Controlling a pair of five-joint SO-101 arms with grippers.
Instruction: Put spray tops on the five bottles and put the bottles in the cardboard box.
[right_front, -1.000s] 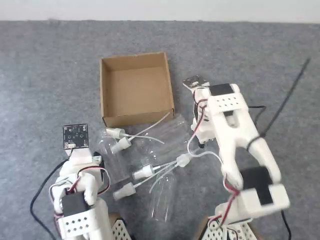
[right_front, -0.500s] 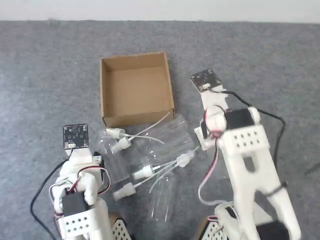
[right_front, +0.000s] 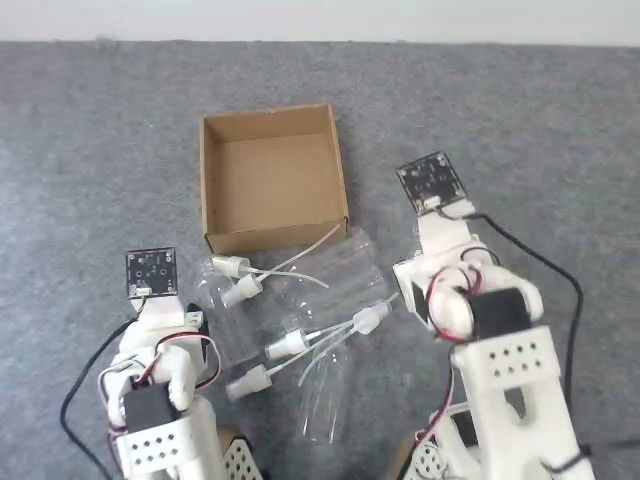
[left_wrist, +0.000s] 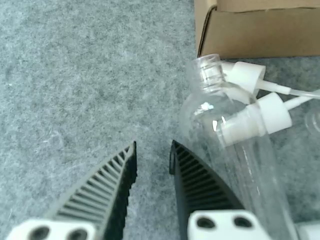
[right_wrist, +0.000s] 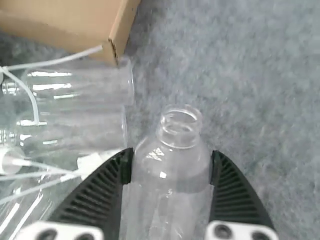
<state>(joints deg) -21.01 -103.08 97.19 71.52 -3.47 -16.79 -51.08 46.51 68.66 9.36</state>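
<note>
Right claw (right_wrist: 171, 156) pinches 1 uncapped bottle (right_wrist: 177, 131); spray tops (right_front: 232, 266) lie loose beside the cardboard box (right_front: 275, 238), so all 5 look unfinished.

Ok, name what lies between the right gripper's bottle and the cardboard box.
Between the held bottle and cardboard box, the right wrist view shows another clear bottle on its side.

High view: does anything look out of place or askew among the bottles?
The clear bottles lie on their sides in a heap beside the cardboard box, spray tops tangled among them. The right hand clamps one uncapped bottle. Nothing looks spilled or broken.
</note>
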